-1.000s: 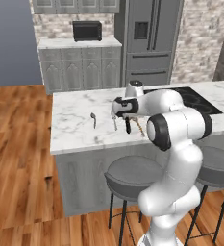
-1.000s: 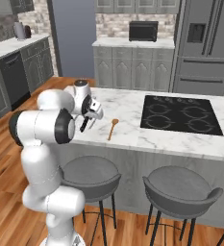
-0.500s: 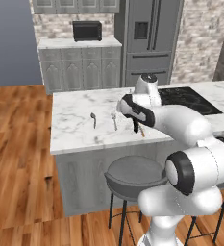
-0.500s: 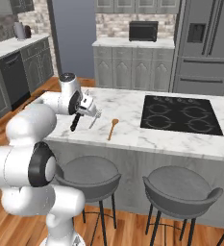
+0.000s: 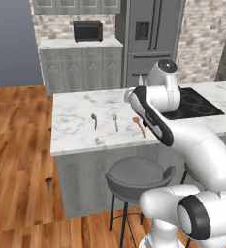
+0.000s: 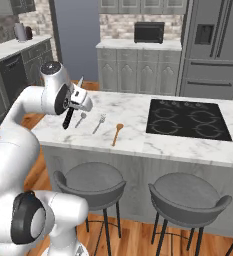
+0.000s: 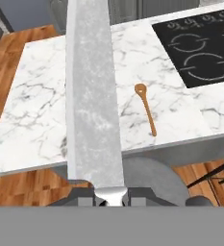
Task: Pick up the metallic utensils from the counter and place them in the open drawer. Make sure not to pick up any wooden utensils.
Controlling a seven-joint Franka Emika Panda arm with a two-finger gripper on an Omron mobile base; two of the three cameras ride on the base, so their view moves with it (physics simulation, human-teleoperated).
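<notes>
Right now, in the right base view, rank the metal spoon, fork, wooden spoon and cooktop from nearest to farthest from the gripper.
1. metal spoon, just beside the gripper
2. fork, next along the counter
3. wooden spoon, past the fork, toward the front edge
4. cooktop, at the far end

Arm links: glossy white, rounded tubular housings, thick at the base and slimmer toward the wrist.
Joints: dark grey to black bands and round end caps between the white links.
Shoulder cap: round grey disc set in a black ring, low in both base views.
Elbow seam: black curved strip along the white forearm shell.
Upper joint top: small grey circular cap.
Gripper (image 6: pixel 77 102): white hand body with dark finger parts.
</notes>
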